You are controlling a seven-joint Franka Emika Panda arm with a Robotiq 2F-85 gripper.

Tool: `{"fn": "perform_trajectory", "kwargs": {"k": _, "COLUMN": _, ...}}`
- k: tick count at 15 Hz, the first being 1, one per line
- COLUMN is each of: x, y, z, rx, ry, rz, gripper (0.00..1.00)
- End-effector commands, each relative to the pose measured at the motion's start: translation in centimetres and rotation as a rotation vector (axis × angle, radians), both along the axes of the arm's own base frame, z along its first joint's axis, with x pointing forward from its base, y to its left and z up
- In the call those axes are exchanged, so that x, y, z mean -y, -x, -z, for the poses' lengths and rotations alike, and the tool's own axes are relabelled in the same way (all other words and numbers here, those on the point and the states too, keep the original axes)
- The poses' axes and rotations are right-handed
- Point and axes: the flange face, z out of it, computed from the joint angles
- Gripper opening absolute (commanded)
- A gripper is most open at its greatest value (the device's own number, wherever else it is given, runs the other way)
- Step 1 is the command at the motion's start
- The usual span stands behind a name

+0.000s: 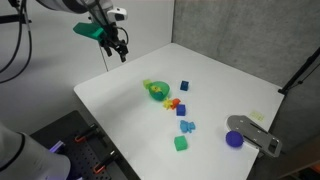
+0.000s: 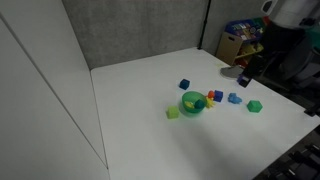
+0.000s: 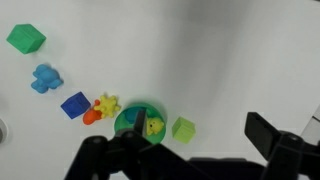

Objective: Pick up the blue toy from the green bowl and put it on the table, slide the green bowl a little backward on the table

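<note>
The green bowl [image 1: 157, 90] [image 2: 192, 103] stands near the middle of the white table [image 1: 220, 75] [image 2: 140, 90]. In the wrist view the bowl [image 3: 130, 108] holds a yellow toy [image 3: 153, 127] and a dark piece that seems to be the blue toy [image 3: 137, 121], partly behind my finger. My gripper [image 1: 119, 47] [image 2: 245, 72] is open and empty. It hangs high above the table, well away from the bowl. In the wrist view its fingers [image 3: 200, 142] frame the bowl's right side and a light-green cube [image 3: 183, 129].
Beside the bowl lie a medium-blue cube [image 1: 183, 86] [image 3: 74, 105], red and yellow toys [image 1: 175, 103] [image 3: 100, 108], a sky-blue toy [image 1: 187, 127] [image 3: 44, 78] and a green cube [image 1: 181, 144] [image 3: 26, 39]. A purple piece [image 1: 234, 139] and a grey object [image 1: 255, 135] sit near a table edge.
</note>
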Motion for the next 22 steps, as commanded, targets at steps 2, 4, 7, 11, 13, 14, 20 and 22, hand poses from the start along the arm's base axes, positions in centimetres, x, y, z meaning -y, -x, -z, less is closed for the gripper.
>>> {"fn": "perform_trajectory", "kwargs": {"k": 2, "x": 0.4, "y": -6.3, "z": 4.2, "rx": -0.012, "ry": 0.003, "rz": 0.055, "gripper": 1.00}}
{"fn": "perform_trajectory", "kwargs": {"k": 4, "x": 0.9, "y": -8.5, "z": 6.0, "rx": -0.026, "ry": -0.006, "rz": 0.073, "gripper": 1.00}}
{"fn": "perform_trajectory", "kwargs": {"k": 7, "x": 1.8, "y": -11.7, "z": 8.1, "rx": -0.044, "ry": -0.012, "rz": 0.098, "gripper": 1.00}}
{"fn": "perform_trajectory", "kwargs": {"k": 11, "x": 3.2, "y": -16.1, "z": 10.5, "rx": -0.062, "ry": -0.008, "rz": 0.132, "gripper": 1.00}}
{"fn": "perform_trajectory", "kwargs": {"k": 13, "x": 4.0, "y": -18.1, "z": 12.0, "rx": -0.069, "ry": 0.000, "rz": 0.148, "gripper": 1.00}}
{"fn": "perform_trajectory", "kwargs": {"k": 14, "x": 4.3, "y": -18.9, "z": 12.6, "rx": -0.071, "ry": 0.003, "rz": 0.155, "gripper": 1.00}}
{"fn": "perform_trajectory", "kwargs": {"k": 20, "x": 5.2, "y": -22.8, "z": 17.5, "rx": -0.089, "ry": 0.023, "rz": 0.154, "gripper": 1.00}}
{"fn": "perform_trajectory", "kwargs": {"k": 22, "x": 5.2, "y": -23.5, "z": 19.5, "rx": -0.107, "ry": 0.033, "rz": 0.149, "gripper": 1.00}}
